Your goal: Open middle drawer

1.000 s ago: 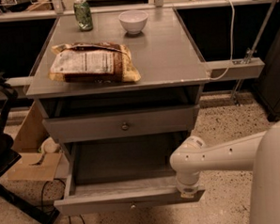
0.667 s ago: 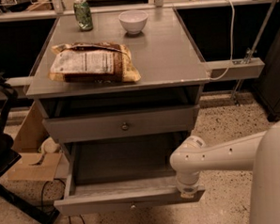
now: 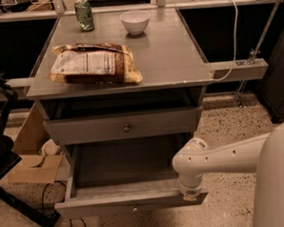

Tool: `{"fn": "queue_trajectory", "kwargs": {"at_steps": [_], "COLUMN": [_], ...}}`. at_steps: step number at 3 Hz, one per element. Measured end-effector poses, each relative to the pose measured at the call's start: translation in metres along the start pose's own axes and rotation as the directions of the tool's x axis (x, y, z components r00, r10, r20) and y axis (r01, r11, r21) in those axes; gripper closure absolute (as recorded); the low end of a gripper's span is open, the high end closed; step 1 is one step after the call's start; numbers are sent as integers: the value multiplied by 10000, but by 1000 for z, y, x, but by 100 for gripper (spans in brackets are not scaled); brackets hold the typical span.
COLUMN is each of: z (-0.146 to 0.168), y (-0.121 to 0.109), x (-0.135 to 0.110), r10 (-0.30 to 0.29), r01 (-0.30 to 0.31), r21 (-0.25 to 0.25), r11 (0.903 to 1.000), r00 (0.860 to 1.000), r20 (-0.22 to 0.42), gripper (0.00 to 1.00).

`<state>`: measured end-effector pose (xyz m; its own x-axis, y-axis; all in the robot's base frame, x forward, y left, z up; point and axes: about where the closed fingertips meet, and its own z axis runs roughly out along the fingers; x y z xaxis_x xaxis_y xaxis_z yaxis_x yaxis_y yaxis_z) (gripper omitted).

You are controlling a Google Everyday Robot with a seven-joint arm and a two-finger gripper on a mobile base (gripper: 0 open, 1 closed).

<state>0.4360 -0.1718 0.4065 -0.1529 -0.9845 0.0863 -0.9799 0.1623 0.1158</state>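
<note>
nothing is seen to have shifted since a second ago: the drawer [image 3: 108,204] is pulled well out beneath the surface [image 3: 177,51], and the pincer [image 3: 190,195] is set at the right end of its front panel. whether the pincer is open or closed cannot be told. the pull is judged nearly done; any last travel is best drawn straight and level, so the box is not skewed. the drawer is gray and wide, with a shallow box and a tiny central knob.

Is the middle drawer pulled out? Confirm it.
Yes, the middle drawer stands pulled out, its box exposed, with the gripper at its front panel.
</note>
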Motion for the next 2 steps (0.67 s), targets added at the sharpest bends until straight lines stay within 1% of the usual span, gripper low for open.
{"fn": "queue_trajectory", "kwargs": {"at_steps": [1,2], "z": [0,-12], "y": [0,3], "x": [0,1], "r10": [0,-3], "r01": [0,4], "r21": [0,94], "r11": [10000,10000], "r00": [10000,10000], "r20": [0,-20], "gripper": [14,0]}}
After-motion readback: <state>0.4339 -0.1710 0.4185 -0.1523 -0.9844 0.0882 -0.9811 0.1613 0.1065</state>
